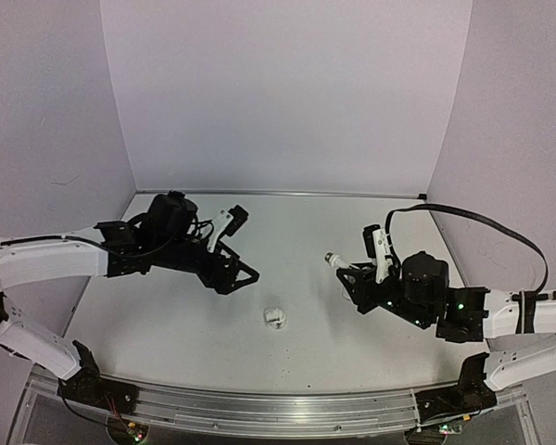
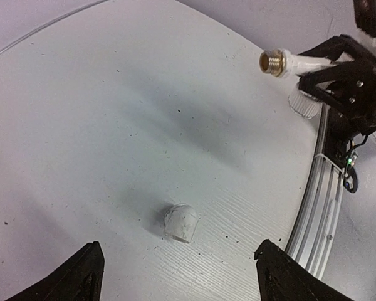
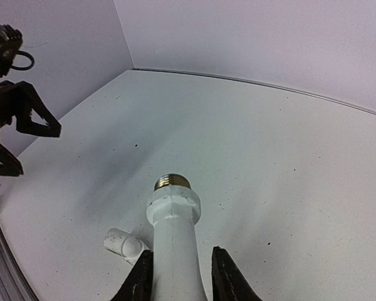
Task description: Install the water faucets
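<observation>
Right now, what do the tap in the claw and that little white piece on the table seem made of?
The tap looks like white plastic, smooth and fairly matte. Its threaded end seems metal, perhaps brass: it glints yellowish, with fine ridges. The elbow fitting also looks like white plastic, slightly glossy where light catches its rounded bend; it is too small to be sure.

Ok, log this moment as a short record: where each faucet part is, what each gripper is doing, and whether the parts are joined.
tap: clamped in the right gripper, metal threaded end sticking out past the fingers
elbow fitting: lying loose on the table, between the two arms
left gripper: open, empty, near the elbow fitting but not touching it
right gripper: shut on the tap, held off the table
parts joined: no, tap and elbow fitting are apart
</observation>
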Action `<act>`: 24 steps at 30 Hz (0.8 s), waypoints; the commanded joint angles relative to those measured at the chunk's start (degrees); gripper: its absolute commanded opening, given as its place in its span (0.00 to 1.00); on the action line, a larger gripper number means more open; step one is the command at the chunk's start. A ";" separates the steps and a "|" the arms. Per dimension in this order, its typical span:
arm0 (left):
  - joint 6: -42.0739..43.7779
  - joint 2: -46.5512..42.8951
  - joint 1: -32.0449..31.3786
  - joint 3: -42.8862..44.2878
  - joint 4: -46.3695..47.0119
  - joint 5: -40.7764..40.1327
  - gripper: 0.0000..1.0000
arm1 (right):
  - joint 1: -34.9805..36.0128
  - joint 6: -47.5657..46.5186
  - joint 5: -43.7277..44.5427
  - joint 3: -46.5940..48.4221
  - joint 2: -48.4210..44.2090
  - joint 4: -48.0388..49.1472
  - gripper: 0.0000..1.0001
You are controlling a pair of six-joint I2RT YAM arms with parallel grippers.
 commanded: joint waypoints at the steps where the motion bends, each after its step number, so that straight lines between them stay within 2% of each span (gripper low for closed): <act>1: 6.56 12.02 -0.49 8.61 -4.88 9.02 0.87 | 0.23 -0.66 2.14 2.53 -3.23 -0.52 0.00; 12: 10.84 29.18 -4.05 17.47 -8.49 5.37 0.86 | 0.27 -1.42 3.38 2.41 -5.99 -2.17 0.00; 17: 10.66 34.37 -5.75 20.95 -10.26 2.07 0.79 | 0.23 -1.24 3.36 2.58 -5.00 -2.17 0.00; 24: 10.32 36.56 -6.58 22.06 -10.84 0.72 0.71 | 0.20 -1.24 3.50 2.42 -4.61 -2.08 0.00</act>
